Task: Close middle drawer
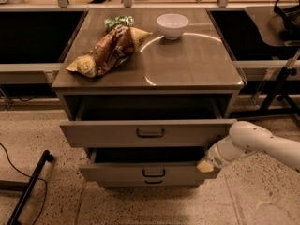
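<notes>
The middle drawer (117, 172) is grey-tan with a small dark handle (153, 173). It stands pulled out part way, below the taller top drawer (108, 134), which is pulled out further. My gripper (205, 166) is at the right end of the middle drawer's front, touching or nearly touching it. The white arm (253, 142) reaches in from the right. The lowest drawer (153, 182) shows only as a thin strip with a handle under the middle one.
On the cabinet top (197, 64) lie a brown chip bag (110, 50), a green packet (118, 21) and a white bowl (172, 25). A black pole and cable (28, 186) lie on the floor at the left. Dark table legs (276, 88) stand at the right.
</notes>
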Controlling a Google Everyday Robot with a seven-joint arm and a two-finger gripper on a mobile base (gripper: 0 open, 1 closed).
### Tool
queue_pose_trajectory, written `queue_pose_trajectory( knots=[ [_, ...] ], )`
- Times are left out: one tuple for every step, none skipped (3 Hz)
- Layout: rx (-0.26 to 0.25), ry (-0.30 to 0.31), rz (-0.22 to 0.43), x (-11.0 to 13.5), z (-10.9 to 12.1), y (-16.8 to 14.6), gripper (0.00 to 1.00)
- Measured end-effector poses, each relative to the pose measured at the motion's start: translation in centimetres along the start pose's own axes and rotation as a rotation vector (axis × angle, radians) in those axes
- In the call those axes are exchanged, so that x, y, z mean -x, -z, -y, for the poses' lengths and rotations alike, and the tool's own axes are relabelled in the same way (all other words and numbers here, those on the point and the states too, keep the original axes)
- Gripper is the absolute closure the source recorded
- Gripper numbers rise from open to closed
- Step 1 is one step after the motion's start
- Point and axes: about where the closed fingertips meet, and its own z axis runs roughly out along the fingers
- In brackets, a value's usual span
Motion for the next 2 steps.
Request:
queue_pose_trajectory(
  knots=[
    [0.024,0.014,-0.019,0.2,-0.2,0.8,1.00],
    [0.005,0.009,-0.001,-1.7,-1.5,2.2,1.00]
  ],
)
